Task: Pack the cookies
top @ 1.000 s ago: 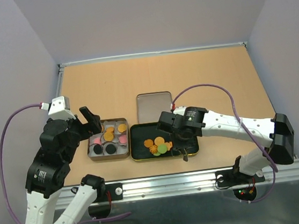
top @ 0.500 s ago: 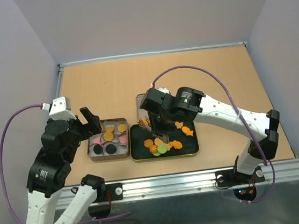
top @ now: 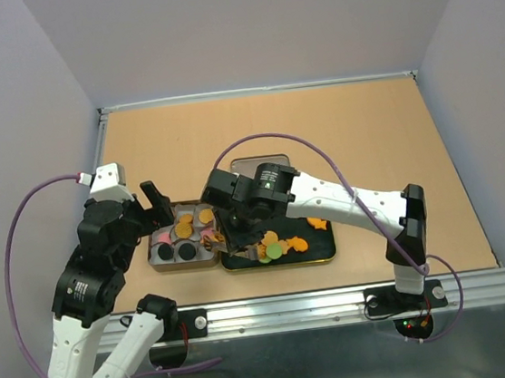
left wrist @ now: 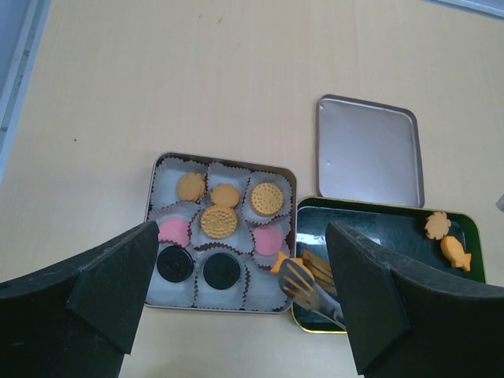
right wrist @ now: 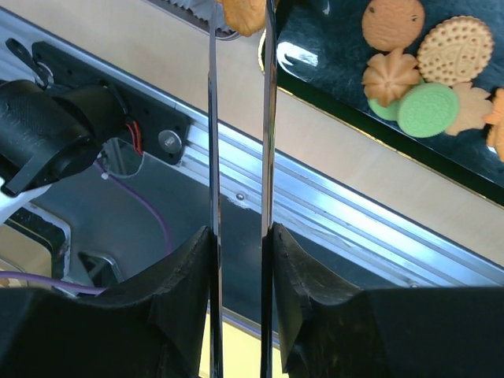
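My right gripper is shut on metal tongs. The tongs pinch an orange cookie over the near right corner of the silver tin. That tin has paper cups that hold tan, orange, pink and black cookies. Loose cookies lie in the dark tray. A fish cookie and a flower cookie lie at its far right. My left gripper is open and empty above the tin.
The tin's lid lies flat just behind the dark tray. The metal rail runs along the table's near edge. Grey walls close in the table on three sides.
My right arm has swung left from the tray's right side, across the tray, to the tin's near right corner, with the tongs holding an orange cookie. The left arm has barely moved.
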